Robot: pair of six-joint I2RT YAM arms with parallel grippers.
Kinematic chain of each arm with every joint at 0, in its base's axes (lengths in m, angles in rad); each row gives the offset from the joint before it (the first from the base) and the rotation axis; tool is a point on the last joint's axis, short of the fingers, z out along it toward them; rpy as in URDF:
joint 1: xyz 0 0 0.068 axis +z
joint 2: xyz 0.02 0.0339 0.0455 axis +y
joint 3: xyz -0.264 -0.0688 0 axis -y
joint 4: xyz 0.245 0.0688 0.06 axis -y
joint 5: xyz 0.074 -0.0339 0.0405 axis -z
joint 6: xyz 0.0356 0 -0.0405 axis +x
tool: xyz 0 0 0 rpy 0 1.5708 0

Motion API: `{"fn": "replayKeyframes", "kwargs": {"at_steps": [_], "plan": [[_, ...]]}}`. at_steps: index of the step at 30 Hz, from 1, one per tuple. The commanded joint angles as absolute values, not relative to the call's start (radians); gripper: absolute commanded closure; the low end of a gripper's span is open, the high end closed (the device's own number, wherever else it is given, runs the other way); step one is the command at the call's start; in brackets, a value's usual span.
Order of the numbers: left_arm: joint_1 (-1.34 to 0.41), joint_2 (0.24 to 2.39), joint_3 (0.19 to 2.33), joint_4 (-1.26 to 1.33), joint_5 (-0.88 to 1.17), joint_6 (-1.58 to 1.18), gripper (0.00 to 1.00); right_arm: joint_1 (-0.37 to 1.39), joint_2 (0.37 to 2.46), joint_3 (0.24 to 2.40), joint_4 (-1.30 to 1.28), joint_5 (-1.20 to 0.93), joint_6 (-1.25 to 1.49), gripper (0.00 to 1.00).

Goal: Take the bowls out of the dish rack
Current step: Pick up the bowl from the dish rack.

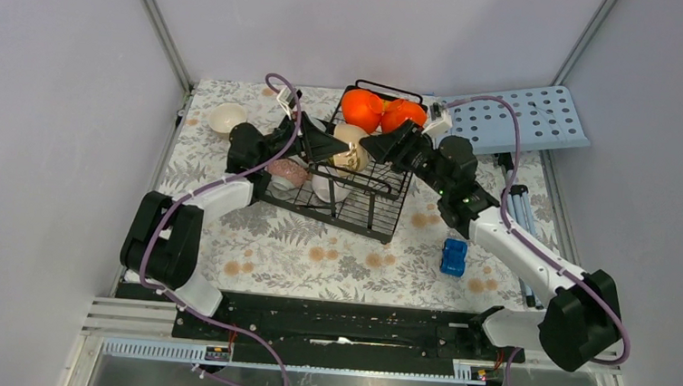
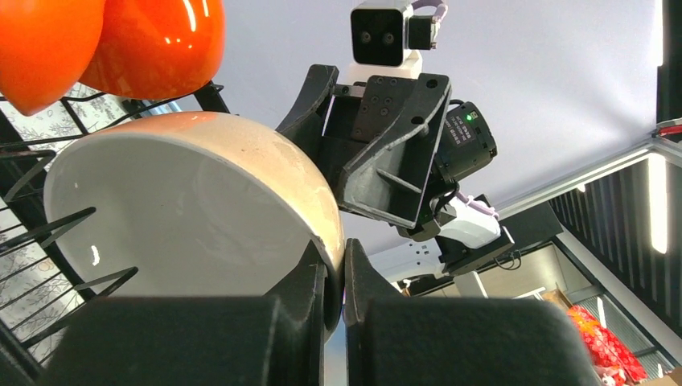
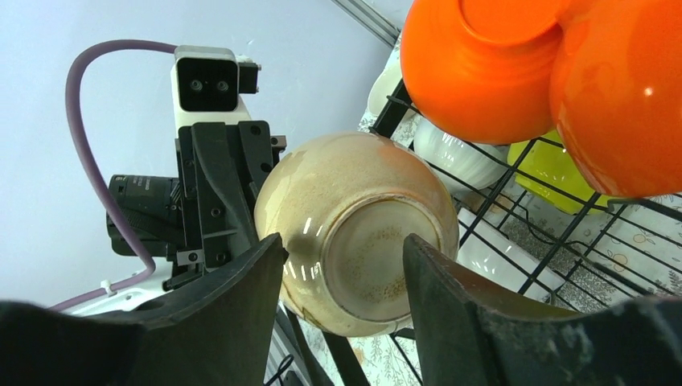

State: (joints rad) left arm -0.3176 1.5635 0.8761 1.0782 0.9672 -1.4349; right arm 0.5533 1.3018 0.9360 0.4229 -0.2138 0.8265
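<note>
The black wire dish rack stands mid-table. Two orange bowls sit at its far end. A cream bowl is tilted on edge above the rack. My left gripper is shut on the bowl's rim, one finger inside and one outside. My right gripper faces the bowl's underside, open, fingers either side of its foot. A pink bowl, a white bowl and a yellow-green bowl lie in the rack.
Another cream bowl rests on the floral cloth at the back left. A light-blue perforated board lies at the back right. A small blue object sits on the cloth right of the rack. The two grippers face each other closely.
</note>
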Motion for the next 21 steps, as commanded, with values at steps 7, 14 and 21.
{"fn": "replayKeyframes", "kwargs": {"at_steps": [7, 14, 21], "plan": [[-0.328, 1.556, 0.978, 1.174, 0.940, -1.453, 1.00, 0.511, 1.154, 0.942, 0.278, -0.230, 0.745, 0.24], [-0.331, 1.554, 1.037, 1.165, 0.922, -1.464, 1.00, 0.505, 1.061, 0.970, 0.186, -0.212, 0.695, 0.20], [-0.336, 1.532, 1.087, 1.167, 0.911, -1.486, 1.00, 0.506, 0.960, 0.963, 0.144, -0.226, 0.685, 0.19]]}}
